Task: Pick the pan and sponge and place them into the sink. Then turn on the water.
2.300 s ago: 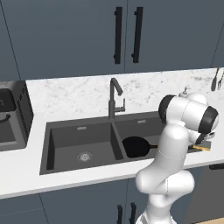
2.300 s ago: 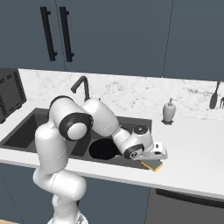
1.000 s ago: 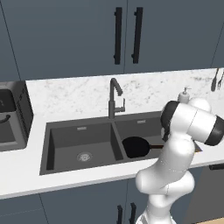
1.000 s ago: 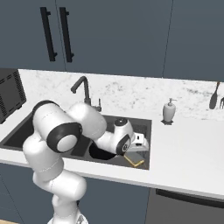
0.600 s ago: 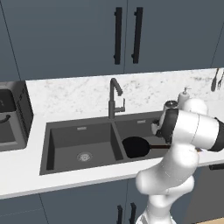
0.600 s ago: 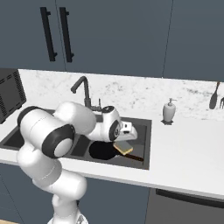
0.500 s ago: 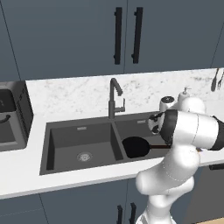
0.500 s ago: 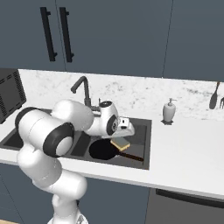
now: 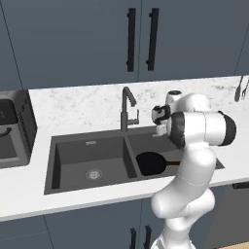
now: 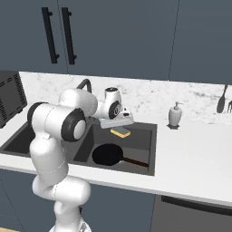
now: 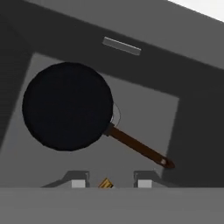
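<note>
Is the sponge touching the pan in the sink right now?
Apart. The right base view shows the sponge held up at the gripper, with bare sink between it and the pan.

A kitchen: a double sink with a tall faucet set in a white marble counter, dark cabinets above, a soap dispenser nearby.

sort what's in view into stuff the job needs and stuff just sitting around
Job things:
- pan, lying in the sink's right basin
- sponge, held by the end effector above that basin
- sink
- faucet, no water running

Just lying about:
- soap dispenser on the counter
- black appliance left of the sink
- utensils hanging on the wall
</note>
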